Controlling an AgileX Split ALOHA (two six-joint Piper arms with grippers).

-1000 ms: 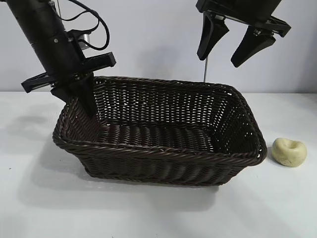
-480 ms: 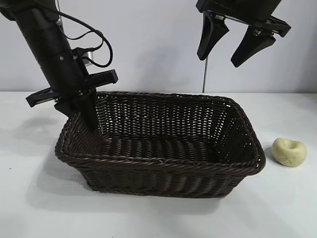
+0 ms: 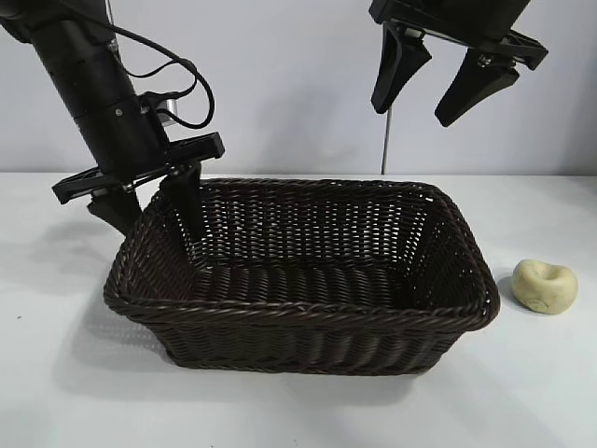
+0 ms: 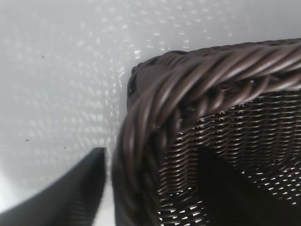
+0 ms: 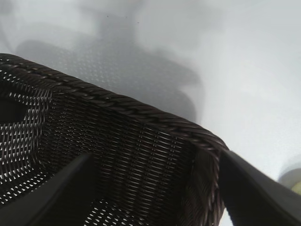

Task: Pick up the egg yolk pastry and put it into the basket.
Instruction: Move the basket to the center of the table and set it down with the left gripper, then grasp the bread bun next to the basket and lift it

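The dark brown wicker basket point(image 3: 308, 315) stands in the middle of the white table. The egg yolk pastry point(image 3: 545, 286), a pale yellow lump with a dimple, lies on the table just right of the basket, apart from it. My left gripper point(image 3: 157, 229) is open and straddles the basket's far left rim point(image 4: 188, 84), one finger outside and one inside. In the left wrist view, the left gripper point(image 4: 150, 155) has the braided rim between its fingers. My right gripper point(image 3: 412, 112) hangs open high above the basket's back right part, with nothing in it.
The right wrist view looks down on the basket's corner point(image 5: 141, 113) between the right gripper's point(image 5: 156, 157) fingers, with a pale edge of the pastry point(image 5: 294, 181) at the picture's border. A thin metal rod point(image 3: 384, 140) stands behind the basket. White table point(image 3: 298, 411) surrounds the basket.
The left gripper was shut on the basket's left rim and has opened, letting it go. The basket came down slightly before that. The right arm has not moved.
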